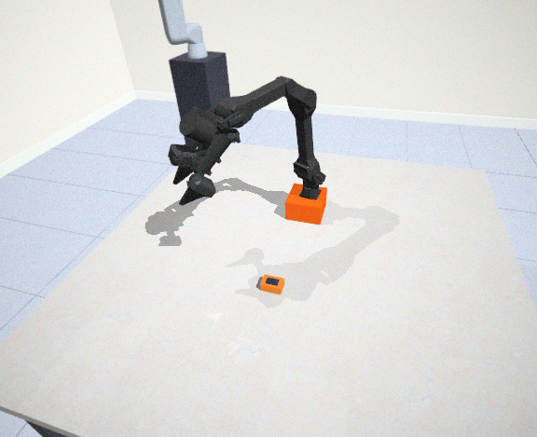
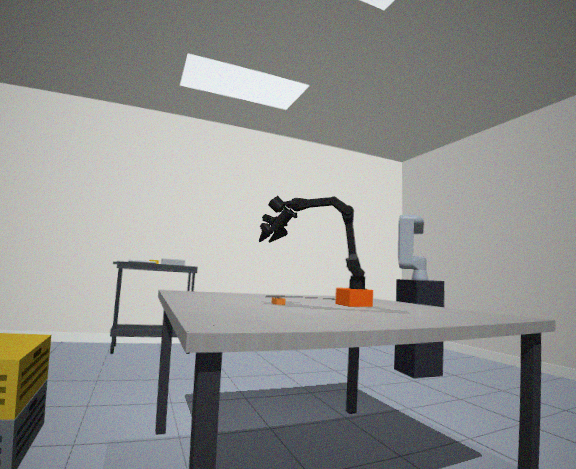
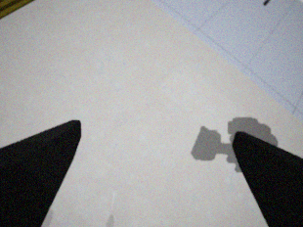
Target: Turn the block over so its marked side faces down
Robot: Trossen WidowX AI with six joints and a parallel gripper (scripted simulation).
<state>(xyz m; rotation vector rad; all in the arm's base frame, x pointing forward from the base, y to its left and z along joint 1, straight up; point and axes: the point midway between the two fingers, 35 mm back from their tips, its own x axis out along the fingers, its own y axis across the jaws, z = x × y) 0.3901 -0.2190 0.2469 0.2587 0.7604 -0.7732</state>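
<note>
A small orange block (image 1: 272,283) (image 2: 278,300) lies flat on the white table (image 1: 122,334) (image 2: 309,327), its dark marked side facing up. My gripper (image 1: 186,188) (image 2: 270,237) (image 3: 159,133) is open and empty. It hangs in the air well above the table's far left part, pointing down, far from the block. In the wrist view I see only bare table between the two dark fingers; the block is out of that view.
The arm stands on an orange base (image 1: 306,204) (image 2: 353,296) near the table's far middle. A grey robot on a dark pedestal (image 1: 199,78) (image 2: 419,291) stands behind the table. A side cart (image 2: 152,267) and a yellow crate (image 2: 6,369) are on the floor.
</note>
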